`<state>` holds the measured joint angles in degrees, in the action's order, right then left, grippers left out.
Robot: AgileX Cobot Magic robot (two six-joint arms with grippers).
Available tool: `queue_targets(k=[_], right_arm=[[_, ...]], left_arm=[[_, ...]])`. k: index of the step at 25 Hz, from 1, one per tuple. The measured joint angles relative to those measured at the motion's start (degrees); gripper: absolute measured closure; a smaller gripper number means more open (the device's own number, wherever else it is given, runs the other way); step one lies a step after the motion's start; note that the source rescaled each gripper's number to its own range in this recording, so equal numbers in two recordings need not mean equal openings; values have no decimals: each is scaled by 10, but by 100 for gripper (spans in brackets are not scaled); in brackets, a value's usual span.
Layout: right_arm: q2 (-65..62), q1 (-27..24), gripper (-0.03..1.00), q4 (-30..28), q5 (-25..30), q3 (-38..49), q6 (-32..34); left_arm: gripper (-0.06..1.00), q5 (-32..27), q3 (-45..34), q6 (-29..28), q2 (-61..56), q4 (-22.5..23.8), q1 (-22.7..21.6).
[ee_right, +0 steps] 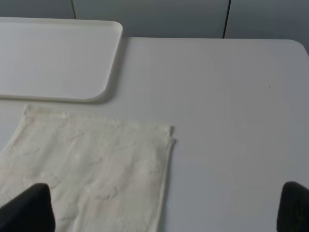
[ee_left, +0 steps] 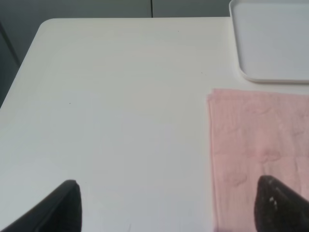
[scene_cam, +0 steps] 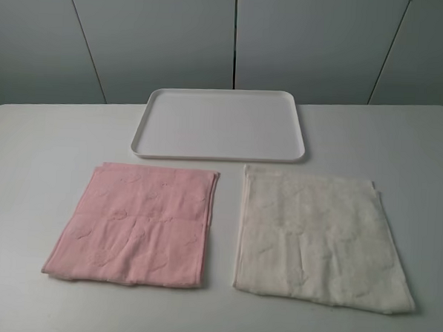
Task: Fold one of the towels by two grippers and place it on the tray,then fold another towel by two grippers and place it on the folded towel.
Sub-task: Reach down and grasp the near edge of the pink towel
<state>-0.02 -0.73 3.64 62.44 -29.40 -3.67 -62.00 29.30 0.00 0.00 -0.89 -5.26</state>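
Fold of pink towel [scene_cam: 133,224] not started, left hand [ee_left: 167,183] and right hand [ee_right: 165,187] both wide; next: pinch two corners, one per hand.

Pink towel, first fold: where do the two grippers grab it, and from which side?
I'd take the pink towel by its two near corners, left gripper on the left one, right gripper on the right, coming down from the near side. It lies flat on the table, so only edges offer a pinch, and the tray sits beyond its far edge.
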Motion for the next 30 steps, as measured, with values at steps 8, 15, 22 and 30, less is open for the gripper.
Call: queue_targets(k=[8,15,22,30], right_arm=[[0,0,-3,0,0,0,0],[0,0,-3,0,0,0,0],[0,0,-3,0,0,0,0],[0,0,-3,16,0,0,0]], left_arm=[[1,0,0,0,0,0,0],[1,0,0,0,0,0,0],[1,0,0,0,0,3,0],[1,0,0,3,0,5,0]])
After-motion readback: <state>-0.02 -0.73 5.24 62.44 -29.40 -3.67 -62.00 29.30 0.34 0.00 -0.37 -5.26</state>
